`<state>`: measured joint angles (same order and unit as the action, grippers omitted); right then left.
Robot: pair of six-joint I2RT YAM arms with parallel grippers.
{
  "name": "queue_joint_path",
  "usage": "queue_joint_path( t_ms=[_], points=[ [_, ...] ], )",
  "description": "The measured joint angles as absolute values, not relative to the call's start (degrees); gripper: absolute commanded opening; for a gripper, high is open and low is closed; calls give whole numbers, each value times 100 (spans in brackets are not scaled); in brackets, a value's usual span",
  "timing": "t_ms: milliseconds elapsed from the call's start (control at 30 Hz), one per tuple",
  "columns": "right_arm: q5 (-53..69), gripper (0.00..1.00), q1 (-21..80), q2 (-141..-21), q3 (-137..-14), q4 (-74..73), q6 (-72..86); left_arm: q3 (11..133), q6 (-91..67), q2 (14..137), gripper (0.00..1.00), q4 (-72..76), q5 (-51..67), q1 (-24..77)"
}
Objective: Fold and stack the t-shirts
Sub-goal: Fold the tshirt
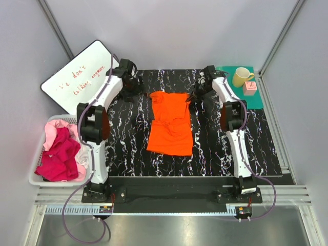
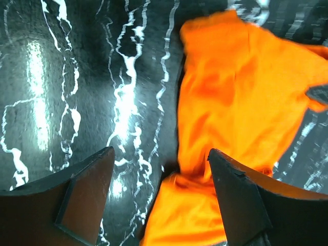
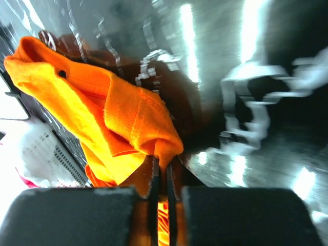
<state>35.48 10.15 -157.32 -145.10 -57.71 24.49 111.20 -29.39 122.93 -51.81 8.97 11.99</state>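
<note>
Right gripper (image 3: 161,177) clamped on orange shirt (image 3: 118,118) corner; left gripper (image 2: 160,154) agape over its edge. Mid-fold: likely grasp left, then fold across.

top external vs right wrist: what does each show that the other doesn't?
Only top external: the left arm and right arm, the whiteboard, the yellow mug and pink block on the teal mat, and the whole outline of the orange t-shirt. Only right wrist: the right gripper shut on a bunched fold of that shirt. Both: the orange t-shirt and black marbled table; a blurred white mesh at the wrist view's left edge is probably the basket holding pink t-shirts.
</note>
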Motion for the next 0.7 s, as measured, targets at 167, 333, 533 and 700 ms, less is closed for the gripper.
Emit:
queue_joint_path(
  t_ms=[167, 333, 533, 700],
  points=[
    [3570, 69, 840, -15742, -14685, -5778, 2405, 10844, -2829, 11830, 80, -5133, 932, 1245],
    [3393, 100, 869, -15456, -14540, -5673, 2239, 10484, -2696, 11636, 80, -5142, 1031, 1299],
    [2779, 100, 906, -14186, -13076, -5621, 1861, 9835, -2543, 11015, 72, -5094, 1201, 1413],
    [2711, 99, 895, -12289, -10862, -5363, 1852, 8663, -2484, 10114, 65, -4873, 1549, 1549]
  ],
)
